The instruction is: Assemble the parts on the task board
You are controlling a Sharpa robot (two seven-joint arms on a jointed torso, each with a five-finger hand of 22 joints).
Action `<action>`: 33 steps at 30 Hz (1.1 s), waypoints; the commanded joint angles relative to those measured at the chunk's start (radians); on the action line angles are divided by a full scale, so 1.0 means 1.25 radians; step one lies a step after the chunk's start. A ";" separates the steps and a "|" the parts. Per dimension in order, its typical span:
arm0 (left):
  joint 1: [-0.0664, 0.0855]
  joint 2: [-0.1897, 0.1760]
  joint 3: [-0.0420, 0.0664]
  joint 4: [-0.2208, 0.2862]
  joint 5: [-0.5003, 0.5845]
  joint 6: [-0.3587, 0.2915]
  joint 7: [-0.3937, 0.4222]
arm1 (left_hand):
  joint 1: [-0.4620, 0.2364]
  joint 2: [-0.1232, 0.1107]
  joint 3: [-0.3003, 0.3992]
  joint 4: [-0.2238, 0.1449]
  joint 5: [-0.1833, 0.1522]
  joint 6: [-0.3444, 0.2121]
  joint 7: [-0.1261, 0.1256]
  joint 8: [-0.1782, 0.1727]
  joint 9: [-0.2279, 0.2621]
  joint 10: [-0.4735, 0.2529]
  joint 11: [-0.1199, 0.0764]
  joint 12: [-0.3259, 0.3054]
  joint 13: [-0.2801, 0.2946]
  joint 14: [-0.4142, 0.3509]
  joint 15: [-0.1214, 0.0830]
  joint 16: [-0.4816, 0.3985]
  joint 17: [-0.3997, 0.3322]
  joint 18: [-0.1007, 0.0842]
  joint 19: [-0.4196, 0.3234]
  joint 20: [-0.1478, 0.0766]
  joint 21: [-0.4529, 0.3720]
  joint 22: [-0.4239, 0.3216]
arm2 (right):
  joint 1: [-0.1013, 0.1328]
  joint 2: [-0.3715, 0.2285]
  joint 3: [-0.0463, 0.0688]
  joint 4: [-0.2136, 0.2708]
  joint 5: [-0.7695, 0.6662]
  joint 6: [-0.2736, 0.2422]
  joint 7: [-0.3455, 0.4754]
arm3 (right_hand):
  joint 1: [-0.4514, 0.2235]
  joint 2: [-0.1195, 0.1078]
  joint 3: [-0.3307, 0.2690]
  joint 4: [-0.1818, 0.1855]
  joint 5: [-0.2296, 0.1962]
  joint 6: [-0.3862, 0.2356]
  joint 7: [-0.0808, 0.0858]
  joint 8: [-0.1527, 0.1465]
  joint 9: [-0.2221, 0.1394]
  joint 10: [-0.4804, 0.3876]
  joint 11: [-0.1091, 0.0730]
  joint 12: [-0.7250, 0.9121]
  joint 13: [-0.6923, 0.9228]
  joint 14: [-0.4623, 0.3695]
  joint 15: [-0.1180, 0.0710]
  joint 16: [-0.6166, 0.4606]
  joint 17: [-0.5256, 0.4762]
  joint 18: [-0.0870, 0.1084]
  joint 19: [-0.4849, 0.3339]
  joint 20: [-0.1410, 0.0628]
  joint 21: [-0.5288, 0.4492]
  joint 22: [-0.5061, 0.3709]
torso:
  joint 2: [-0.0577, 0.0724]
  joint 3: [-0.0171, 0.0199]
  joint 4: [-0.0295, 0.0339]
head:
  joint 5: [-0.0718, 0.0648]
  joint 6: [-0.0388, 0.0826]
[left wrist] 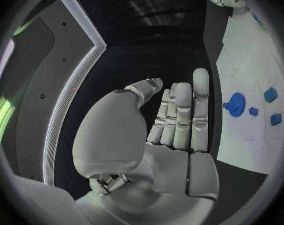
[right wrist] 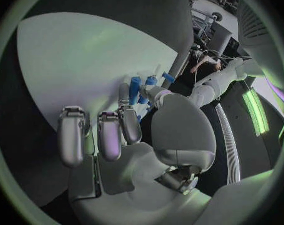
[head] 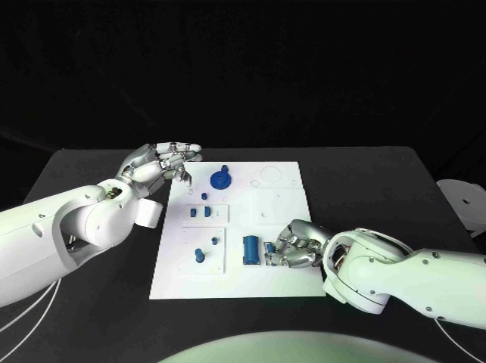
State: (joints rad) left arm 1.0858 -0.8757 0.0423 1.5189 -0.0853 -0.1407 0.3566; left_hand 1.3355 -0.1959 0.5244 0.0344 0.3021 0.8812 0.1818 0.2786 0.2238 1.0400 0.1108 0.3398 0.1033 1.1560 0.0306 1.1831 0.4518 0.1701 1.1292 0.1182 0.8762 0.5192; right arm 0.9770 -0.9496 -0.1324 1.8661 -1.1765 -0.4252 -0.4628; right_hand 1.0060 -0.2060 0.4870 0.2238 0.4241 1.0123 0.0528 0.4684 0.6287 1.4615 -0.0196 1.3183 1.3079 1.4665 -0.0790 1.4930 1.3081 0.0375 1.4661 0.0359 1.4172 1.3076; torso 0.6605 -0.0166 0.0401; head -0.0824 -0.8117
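The white task board point(head: 275, 208) lies in the middle of the black table. On it are a round blue part point(head: 221, 179), two small blue blocks point(head: 198, 213), a blue oval part point(head: 198, 255) and a tall blue block point(head: 250, 251). My right hand point(head: 294, 246) hovers over the board's near right area, fingers curled. Its thumb and a finger pinch a small blue part point(head: 270, 248) beside the tall block; the blue parts point(right wrist: 134, 88) also sit at its fingertips point(right wrist: 124, 92). My left hand point(head: 166, 161) hovers at the board's far left corner, fingers straight, holding nothing point(left wrist: 179, 115).
A white object point(head: 469, 203) stands at the table's right edge. The left wrist view shows the board point(left wrist: 248, 150) with the round blue part point(left wrist: 237, 105) and two blocks point(left wrist: 271, 94). Bare black table lies left and right of the board.
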 commanded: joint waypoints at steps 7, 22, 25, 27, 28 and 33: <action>0.000 0.002 0.000 0.002 -0.004 0.015 0.003 | -0.002 0.007 -0.004 0.002 -0.001 -0.004 0.003 -0.002 -0.001 -0.006 0.002 0.004 0.001 -0.003 0.000 0.003 -0.001 0.012 0.006 0.000 -0.003 -0.001 | -0.001 0.008 0.000 0.000 -0.017 0.003 0.016 | -0.007 0.006 -0.029 0.013 -0.035 0.006 0.000 -0.007 -0.001 0.011 -0.001 0.004 0.073 0.055 -0.002 0.004 0.063 -0.003 0.032 -0.005 -0.004 0.174 | 0.000 -0.0001 0.0006 | -0.001 0.001; 0.000 0.001 0.000 0.002 -0.008 0.015 0.001 | -0.004 0.007 -0.005 0.003 -0.001 -0.005 0.003 -0.002 -0.001 -0.007 0.003 0.005 0.001 -0.003 0.001 0.004 -0.001 0.012 0.006 0.000 -0.003 -0.001 | -0.001 0.006 0.000 0.000 -0.028 -0.004 0.026 | -0.022 0.006 -0.104 0.054 -0.127 0.009 -0.002 -0.011 -0.002 0.011 -0.002 0.003 0.074 0.055 -0.003 0.003 0.063 -0.003 0.032 -0.006 -0.004 0.174 | 0.000 -0.0005 0.0003 | 0.002 0.001; 0.000 0.001 0.000 0.002 -0.009 0.015 0.001 | -0.004 0.007 -0.005 0.003 -0.001 -0.005 0.003 -0.002 -0.001 -0.007 0.003 0.005 0.001 -0.003 0.001 0.004 -0.001 0.012 0.006 0.000 -0.003 -0.001 | -0.001 0.003 0.000 0.001 -0.029 -0.005 0.030 | -0.022 0.006 -0.104 0.054 -0.127 0.009 -0.002 -0.011 -0.002 0.011 -0.002 0.003 0.074 0.055 -0.003 0.004 0.064 -0.003 0.032 -0.006 -0.005 0.174 | 0.000 -0.0002 0.0001 | 0.002 0.001; 0.000 0.001 0.000 0.002 -0.009 0.015 0.001 | -0.004 0.007 -0.005 0.003 -0.001 -0.005 0.003 -0.002 -0.001 -0.007 0.003 0.005 0.001 -0.003 0.001 0.004 -0.001 0.012 0.006 0.000 -0.003 -0.001 | -0.001 0.000 0.000 0.003 -0.030 -0.004 0.036 | -0.021 0.006 -0.105 0.053 -0.127 0.009 -0.002 -0.011 -0.002 0.011 -0.002 0.002 0.074 0.055 -0.003 0.004 0.063 -0.003 0.032 -0.006 -0.004 0.174 | 0.000 0.0001 0.0001 | 0.002 0.002; 0.000 0.001 0.000 0.002 -0.009 0.015 0.001 | -0.004 0.007 -0.005 0.003 -0.001 -0.005 0.003 -0.002 -0.001 -0.007 0.003 0.005 0.001 -0.003 0.001 0.004 -0.001 0.012 0.006 0.000 -0.003 -0.001 | -0.001 -0.002 0.000 0.004 -0.031 -0.003 0.039 | -0.018 0.007 -0.105 0.052 -0.128 0.009 -0.002 -0.011 -0.002 0.011 -0.002 0.003 0.074 0.055 -0.003 0.003 0.063 -0.003 0.032 -0.006 -0.004 0.174 | 0.000 0.0001 0.0001 | 0.002 0.002; 0.000 0.000 0.000 0.001 -0.010 0.015 0.000 | -0.004 0.007 -0.005 0.003 -0.001 -0.005 0.003 -0.002 -0.001 -0.007 0.003 0.005 0.001 -0.003 0.001 0.004 -0.001 0.012 0.006 0.000 -0.003 -0.001 | -0.001 -0.014 0.000 0.011 -0.033 0.012 0.066 | 0.030 0.008 -0.112 0.036 -0.142 0.007 -0.002 -0.013 -0.001 0.010 -0.002 0.001 0.074 0.055 -0.004 0.003 0.064 -0.003 0.032 -0.006 -0.006 0.174 | 0.000 0.0005 -0.0003 | 0.003 0.002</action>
State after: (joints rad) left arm 1.0859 -0.8766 0.0423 1.5184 -0.0931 -0.1377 0.3533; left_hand 1.3355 -0.1959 0.5215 0.0373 0.3020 0.8812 0.1818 0.2786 0.2229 1.0365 0.1143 0.3397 0.1031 1.1560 0.0306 1.1831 0.4510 0.1700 1.1292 0.1182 0.8763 0.5193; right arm 0.9765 -0.9647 -0.1328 1.8758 -1.2004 -0.4294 -0.4238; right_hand 1.0301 -0.1954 0.3465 0.2757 0.2504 1.0183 0.0466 0.4562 0.6259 1.4615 -0.0196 1.3182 1.3076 1.4665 -0.0789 1.4930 1.3078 0.0375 1.4661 0.0360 1.4165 1.3074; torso 0.6604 -0.0167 0.0403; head -0.0796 -0.8091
